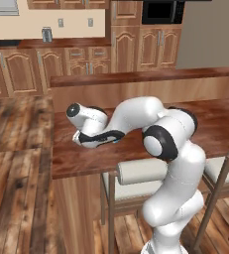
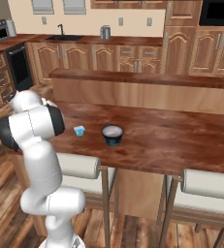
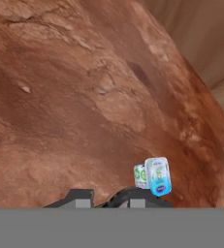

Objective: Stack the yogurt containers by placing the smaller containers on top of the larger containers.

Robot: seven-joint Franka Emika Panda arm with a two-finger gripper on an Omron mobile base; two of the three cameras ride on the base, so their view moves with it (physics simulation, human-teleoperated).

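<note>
Wooden counter [image 2: 181, 135] carries the dark-blue tub [image 2: 112, 134], nothing stacked on it; tiny pale-blue cup [image 2: 79, 130] stands at its 9 o'clock. Gripper [image 3: 106, 199] jaws narrowed; grip unclear.

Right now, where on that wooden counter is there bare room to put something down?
Most of the counter is bare: everything right of the dark-blue tub to the far end, and the strip behind it up to the raised ledge. It is crowded at the left end, where the tiny pale-blue cup sits beside the arm.
</note>
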